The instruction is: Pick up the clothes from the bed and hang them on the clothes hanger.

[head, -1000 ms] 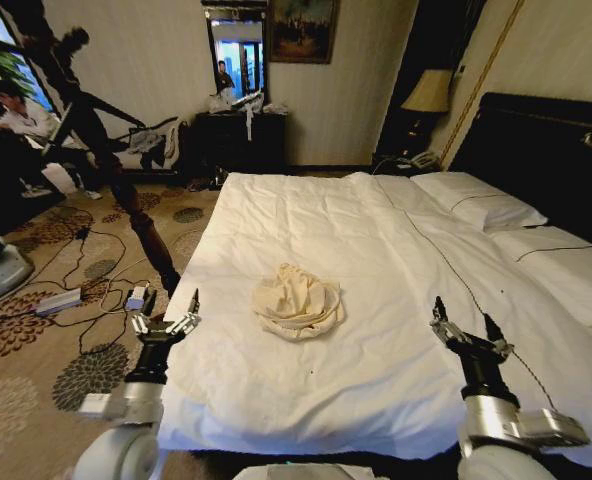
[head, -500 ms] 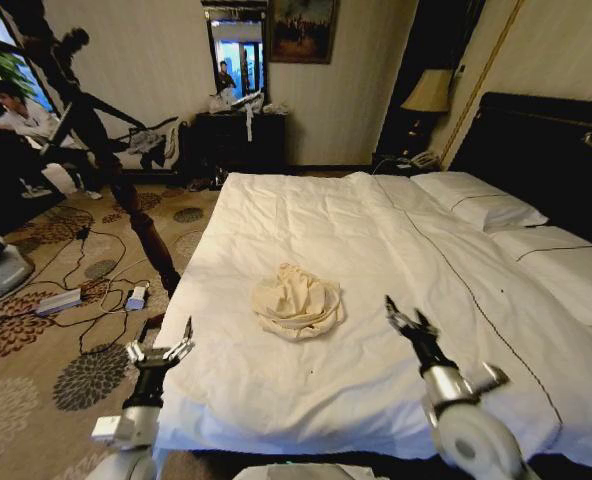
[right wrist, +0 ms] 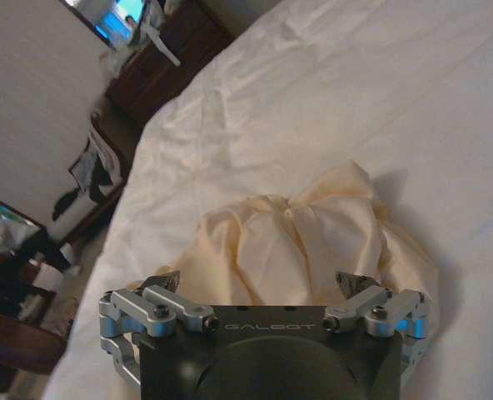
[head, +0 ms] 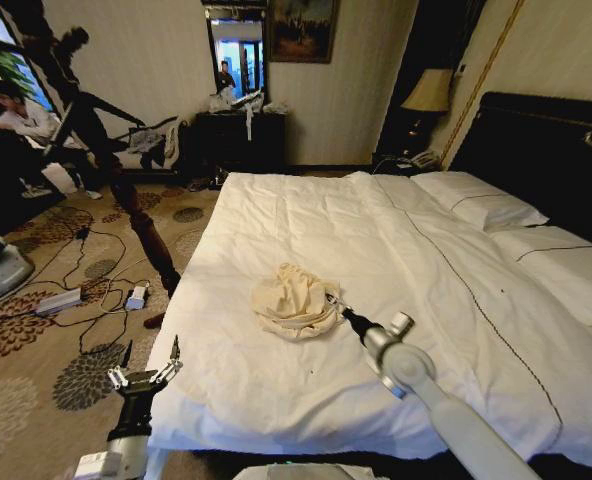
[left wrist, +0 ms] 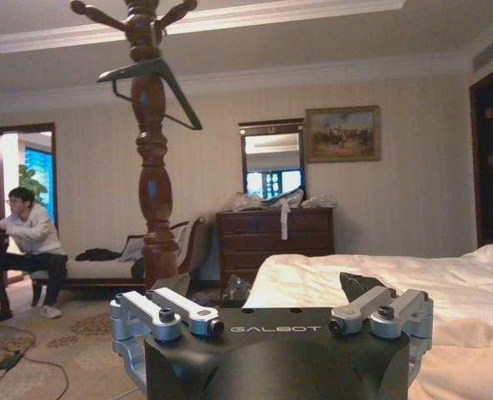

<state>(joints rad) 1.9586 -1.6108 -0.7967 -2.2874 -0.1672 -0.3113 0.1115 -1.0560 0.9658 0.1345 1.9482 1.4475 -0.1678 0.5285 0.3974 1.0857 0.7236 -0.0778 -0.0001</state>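
A crumpled cream bundle of clothes (head: 294, 300) lies on the white duvet of the bed (head: 396, 240), toward its near left part. My right gripper (head: 333, 301) reaches in from the right and stands open at the bundle's edge. In the right wrist view the clothes (right wrist: 301, 237) sit just beyond the open gripper (right wrist: 261, 285). My left gripper (head: 144, 366) hangs open and empty over the carpet beside the bed's near left corner. The left wrist view shows the dark clothes hanger (left wrist: 151, 77) hung high on a wooden coat stand (left wrist: 151, 192), far beyond that gripper (left wrist: 271, 302).
The coat stand (head: 141, 225) rises from the carpet left of the bed. Cables and power bricks (head: 76, 298) lie on the floor there. A dark dresser (head: 241, 140) stands at the far wall. Pillows (head: 481, 205) and a black headboard (head: 536, 150) are on the right.
My right arm has swung forward and left across the bed, from its near right part up to the clothes. My left arm has sunk lower and back beside the bed.
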